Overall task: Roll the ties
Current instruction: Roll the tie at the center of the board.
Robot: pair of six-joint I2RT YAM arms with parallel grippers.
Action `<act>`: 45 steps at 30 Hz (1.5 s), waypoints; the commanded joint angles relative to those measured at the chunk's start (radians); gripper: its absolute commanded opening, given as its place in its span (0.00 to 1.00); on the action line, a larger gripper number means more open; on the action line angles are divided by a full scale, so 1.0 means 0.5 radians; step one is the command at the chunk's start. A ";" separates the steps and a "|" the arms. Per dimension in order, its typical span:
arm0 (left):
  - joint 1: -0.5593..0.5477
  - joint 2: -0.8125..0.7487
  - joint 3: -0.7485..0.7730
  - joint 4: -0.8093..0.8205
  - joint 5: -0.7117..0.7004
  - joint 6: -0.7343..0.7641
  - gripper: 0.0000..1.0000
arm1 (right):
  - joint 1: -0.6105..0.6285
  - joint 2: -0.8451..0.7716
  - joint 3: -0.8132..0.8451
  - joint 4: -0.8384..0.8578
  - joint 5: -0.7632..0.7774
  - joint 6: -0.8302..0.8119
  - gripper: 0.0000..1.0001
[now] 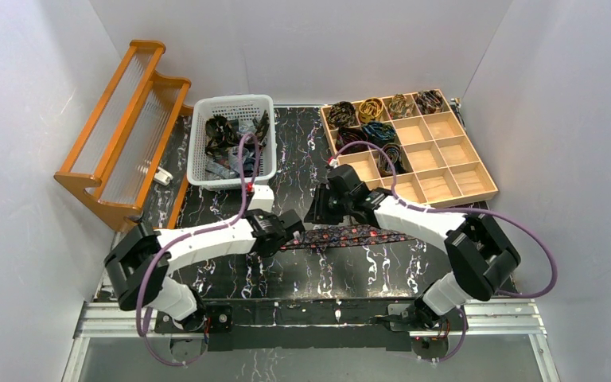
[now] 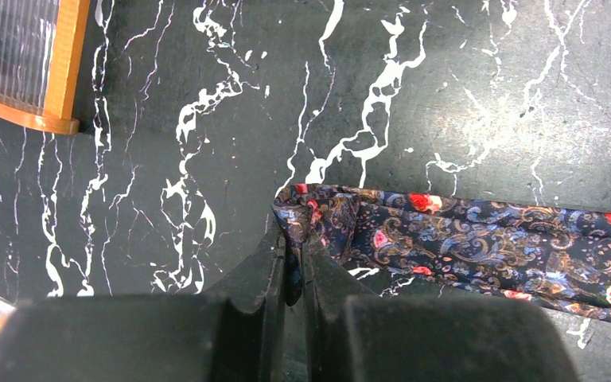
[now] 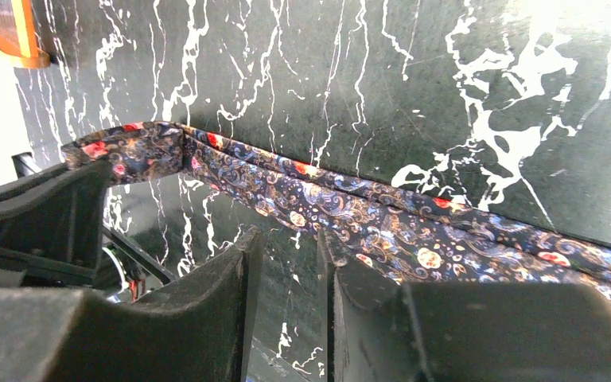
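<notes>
One of the ties (image 1: 342,235), dark navy with paisley and red-pink flowers, lies stretched left to right across the black marbled table. My left gripper (image 1: 293,228) is shut on its left end; in the left wrist view the folded tip of the tie (image 2: 485,239) is pinched between the fingers of the gripper (image 2: 294,239). My right gripper (image 1: 318,215) hovers just right of it, over the strip. In the right wrist view the gripper (image 3: 286,239) is open, with bare table between its fingers and the tie (image 3: 366,211) running just beyond the tips.
A white basket (image 1: 233,101) with loose ties stands at the back centre. A wooden compartment tray (image 1: 461,171) at the back right holds several rolled ties (image 1: 370,110). An orange wooden rack (image 1: 123,131) leans along the left wall.
</notes>
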 commanded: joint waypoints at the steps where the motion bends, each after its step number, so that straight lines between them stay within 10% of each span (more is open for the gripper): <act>1: -0.074 0.152 0.126 -0.142 -0.198 -0.159 0.00 | -0.039 -0.146 -0.045 0.033 0.062 0.029 0.40; 10: -0.137 0.454 0.274 -0.017 -0.087 -0.168 0.07 | -0.087 -0.262 -0.143 0.031 0.065 0.045 0.43; 21: -0.135 0.426 0.215 0.568 0.325 0.105 0.43 | -0.140 -0.350 -0.237 0.014 0.038 0.038 0.49; 27: -0.067 0.076 0.021 0.954 0.560 0.191 0.60 | -0.159 -0.342 -0.217 0.002 -0.009 0.000 0.54; 38: 0.070 -0.844 -0.368 0.724 0.467 0.034 0.72 | -0.133 -0.225 -0.194 0.649 -0.567 -0.379 0.72; 45: 0.392 -1.232 -0.696 0.572 0.646 -0.052 0.75 | -0.021 0.151 0.216 0.471 -0.540 -0.567 0.50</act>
